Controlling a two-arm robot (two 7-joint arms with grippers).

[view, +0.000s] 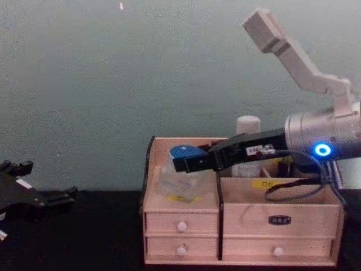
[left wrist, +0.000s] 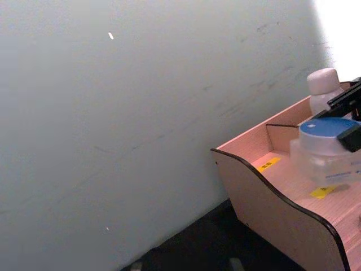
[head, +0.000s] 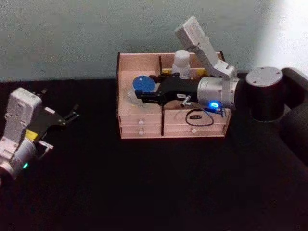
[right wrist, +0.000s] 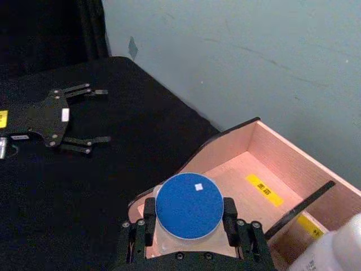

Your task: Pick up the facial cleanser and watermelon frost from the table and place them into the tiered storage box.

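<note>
Head view: reaching in from the right side of the pale pinkish wooden tiered storage box point(head: 144, 126) with the right tool point(head: 144, 95). Gripping the squat clear jar of watermelon frost point(head: 143, 84), blue lid up, over the box's left half. Showing the tall slim white bottle of facial cleanser point(head: 182, 63) standing upright in the box's rear tier, right of the dark divider. Holding the left tool point(head: 72, 115) with fingers spread, over the black bench point(head: 144, 183), well to the left of the box.

Left wrist view: looking along the box's point(left wrist: 271, 203) curved dark-edged left end panel. Showing the watermelon frost point(left wrist: 324, 149) inside, with black fingers point(left wrist: 351, 137) at lid height and the facial cleanser point(left wrist: 322, 87) behind it.

Right wrist view: clamping both sides of the watermelon frost point(right wrist: 189, 200) in the right tool point(right wrist: 189, 217), with the box's point(right wrist: 271, 158) yellow labels point(right wrist: 264, 189) beyond. Showing the left tool point(right wrist: 102, 115) parted, well apart from the box.

Chest view: holding the watermelon frost point(view: 180, 178) with the right tool point(view: 189, 164) above the box's point(view: 180, 212) left drawers. Showing the facial cleanser point(view: 247, 127) rising above the back edge, and the left tool point(view: 51, 179) far off the box's left.
</note>
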